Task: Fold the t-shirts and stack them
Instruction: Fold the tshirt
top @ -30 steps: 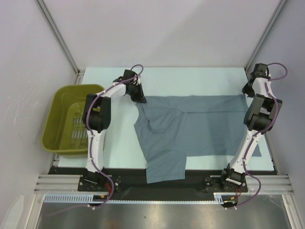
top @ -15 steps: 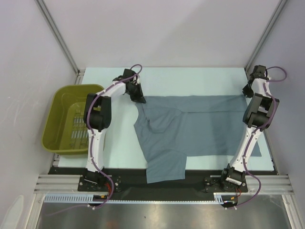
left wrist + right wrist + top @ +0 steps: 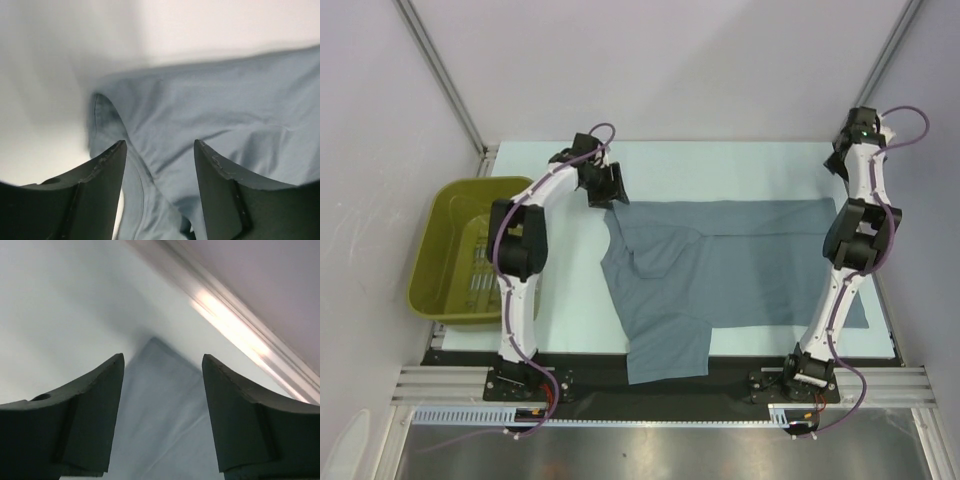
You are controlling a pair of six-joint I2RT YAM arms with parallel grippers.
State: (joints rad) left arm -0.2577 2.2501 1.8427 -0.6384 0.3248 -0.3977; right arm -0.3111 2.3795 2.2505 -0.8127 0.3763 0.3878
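One slate blue-grey t-shirt lies partly folded on the pale table, its far edge straight and one sleeve hanging toward the near edge. My left gripper hovers over the shirt's far left corner, open, with only cloth showing below its fingers and nothing between them. My right gripper is raised above the far right corner, also open. In the right wrist view the shirt's pointed corner lies flat on the table beneath the gap.
An olive basket stands at the left, beside the left arm. A metal frame rail runs along the table's right edge close to the right gripper. Bare table lies beyond the shirt.
Both grippers have opened and let go of the shirt's far corners, then lifted away from the cloth. The shirt has stayed lying where it was.
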